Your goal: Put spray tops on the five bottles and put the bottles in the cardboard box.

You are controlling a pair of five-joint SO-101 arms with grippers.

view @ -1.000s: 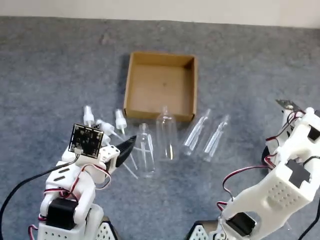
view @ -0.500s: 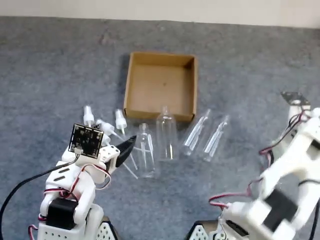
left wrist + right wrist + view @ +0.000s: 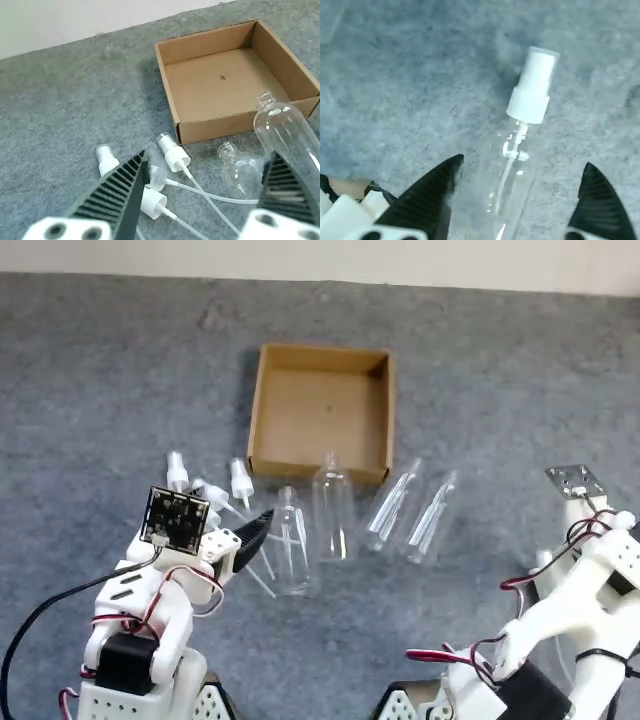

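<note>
The cardboard box (image 3: pixel 266 410) stands open at mid table, with nothing in it. In front of it lie several clear uncapped bottles, among them a wide one (image 3: pixel 333 508) and a slim one (image 3: pixel 432 516). Loose white spray tops (image 3: pixel 240 481) with thin tubes lie to their left. My left gripper (image 3: pixel 207 160) is open above the spray tops (image 3: pixel 173 155) and a small bottle (image 3: pixel 239 169), near the box (image 3: pixel 235 123). My right gripper (image 3: pixel 522 165) is open, one finger on either side of a clear bottle (image 3: pixel 506 186) that lies on the carpet with a white spray top (image 3: pixel 532 86) on it.
Grey carpet covers the table. The left arm (image 3: pixel 140 630) stands at the front left and the right arm (image 3: pixel 575 630) at the front right. Bare carpet lies behind and to both sides of the box.
The right arm has swung and lifted at the front right, its wrist board shifting left. The left arm and the bottles have stayed put.
</note>
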